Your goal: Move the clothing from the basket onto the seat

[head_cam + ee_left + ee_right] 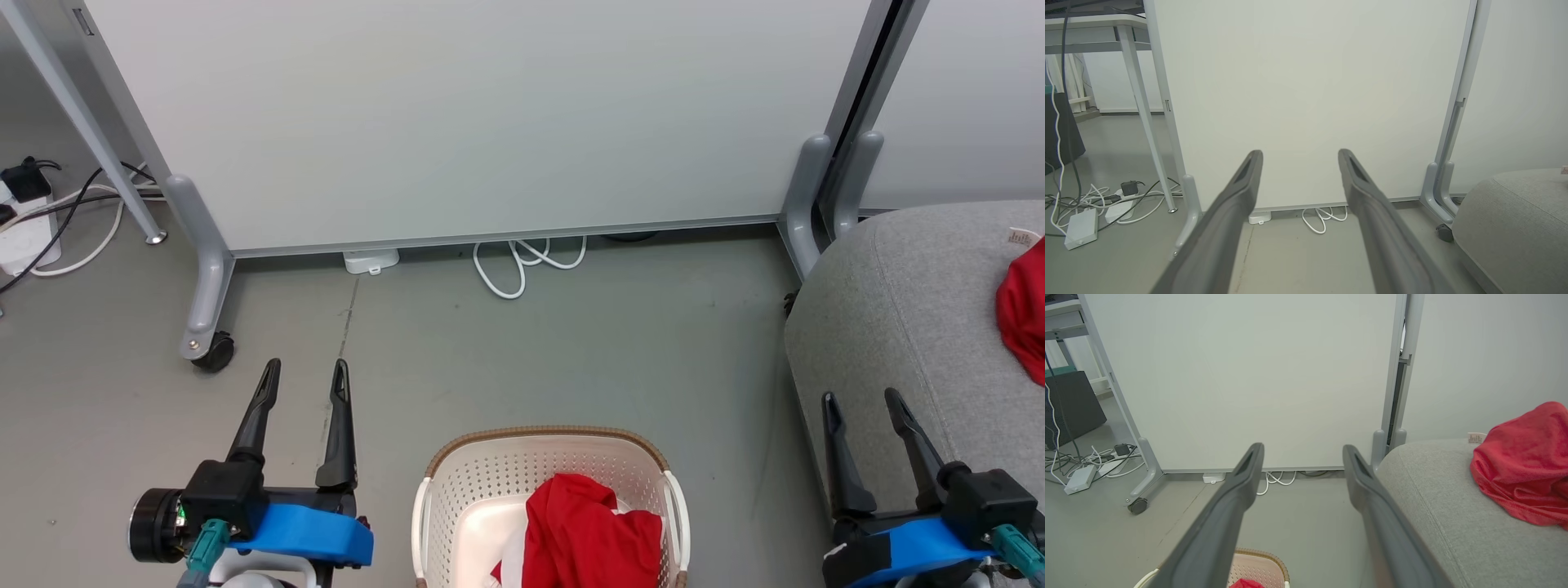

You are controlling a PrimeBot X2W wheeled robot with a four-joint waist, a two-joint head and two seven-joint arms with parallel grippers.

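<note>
Perforated plastic basket (490,482), soft cloth clothing (588,531), matt fabric seat (898,310).

basket (490,478) cut off by the bottom edge, red garment (1024,318) on the seat (898,310) cropped at right, tag (1022,238) print unreadable

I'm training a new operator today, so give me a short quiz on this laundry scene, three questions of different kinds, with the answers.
1. True or false: a red garment already lies on the grey seat.
2. Where is the other red garment? A) in the laundry basket; B) on the floor; C) held by a gripper.
3. Fill in: the jaws of the left gripper and the right gripper both stand ____.
Key: 1 true; 2 A; 3 open.
</note>
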